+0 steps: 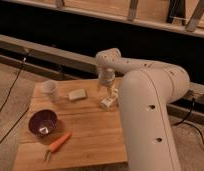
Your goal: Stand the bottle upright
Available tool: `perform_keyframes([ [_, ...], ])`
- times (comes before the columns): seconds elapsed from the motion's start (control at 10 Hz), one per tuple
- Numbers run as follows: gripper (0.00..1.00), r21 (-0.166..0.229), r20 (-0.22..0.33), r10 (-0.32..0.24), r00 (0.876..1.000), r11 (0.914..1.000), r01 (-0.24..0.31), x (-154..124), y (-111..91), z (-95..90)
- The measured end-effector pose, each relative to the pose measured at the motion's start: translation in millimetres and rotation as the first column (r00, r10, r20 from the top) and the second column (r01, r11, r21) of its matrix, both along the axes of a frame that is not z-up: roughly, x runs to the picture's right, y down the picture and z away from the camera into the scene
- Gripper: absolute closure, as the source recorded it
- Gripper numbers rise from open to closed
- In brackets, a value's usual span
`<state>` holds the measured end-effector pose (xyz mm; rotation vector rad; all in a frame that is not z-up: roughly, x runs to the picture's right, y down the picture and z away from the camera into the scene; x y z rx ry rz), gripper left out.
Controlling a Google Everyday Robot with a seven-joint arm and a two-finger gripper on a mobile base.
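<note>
Wooden worktop (pixel 90 135) carries the bottle (pixel 109 100) at the centre right of the frame, lying down, not yet upright. The gripper (pixel 106 84) hangs just above it, jaws apart; the grasping and the standing are both left to do.

A: Entry: camera view, position?
B: One view only; high vantage, looking down over the robot's arm (pixel 150 110), close at right, onto the wooden table (pixel 90 132); gripper (pixel 107 82) above the table's far right part.
</note>
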<state>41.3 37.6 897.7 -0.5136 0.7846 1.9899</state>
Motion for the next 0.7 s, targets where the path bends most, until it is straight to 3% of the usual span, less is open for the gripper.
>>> perform_keyframes([
  [0.3, 0.35, -0.013, 0.001, -0.001, 1.000, 0.9999, 0.001, 12, 6, 3.6],
  [0.7, 0.35, 0.028, 0.048, -0.010, 0.999, 0.9996, 0.008, 19, 13, 10.5],
])
